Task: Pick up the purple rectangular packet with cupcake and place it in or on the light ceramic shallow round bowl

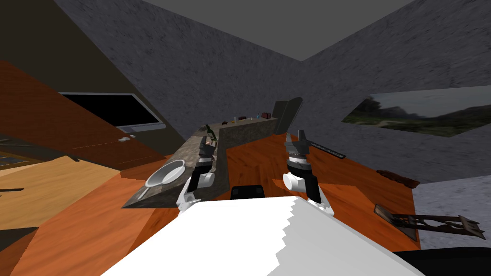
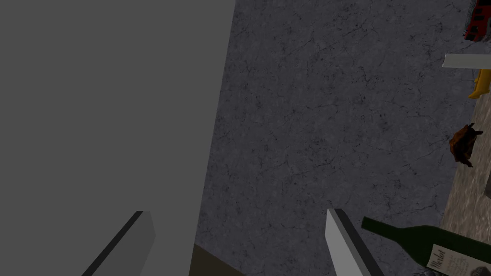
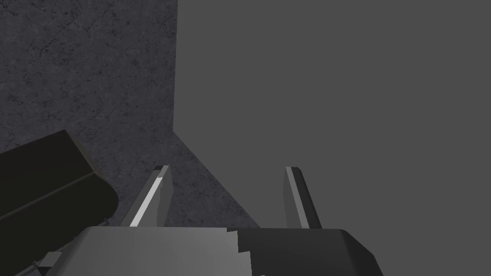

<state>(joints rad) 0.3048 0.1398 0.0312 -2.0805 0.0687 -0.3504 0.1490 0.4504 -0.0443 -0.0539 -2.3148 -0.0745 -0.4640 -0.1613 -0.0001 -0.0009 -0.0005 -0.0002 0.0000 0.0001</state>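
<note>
The light shallow round bowl (image 1: 165, 173) sits at the near end of a stone-topped counter (image 1: 158, 196), left of my left forearm. My left gripper (image 1: 207, 143) is raised over the counter, just short of a dark green wine bottle (image 1: 209, 131). In the left wrist view my left gripper (image 2: 239, 239) is open with nothing between its fingers, and the bottle (image 2: 422, 242) lies beside one finger. A small pinkish patch (image 1: 203, 143) shows by the left gripper; I cannot tell what it is. My right gripper (image 1: 296, 135) is open and empty, raised over the wooden floor, as the right wrist view (image 3: 227, 196) also shows.
Small items line the counter's far end (image 1: 242, 118): a brown one (image 2: 464, 143), a yellow one (image 2: 482, 84) and a red one (image 2: 477, 24). A dark tall block (image 1: 287, 115) stands behind the counter. A dark rounded object (image 3: 48, 187) is near my right gripper.
</note>
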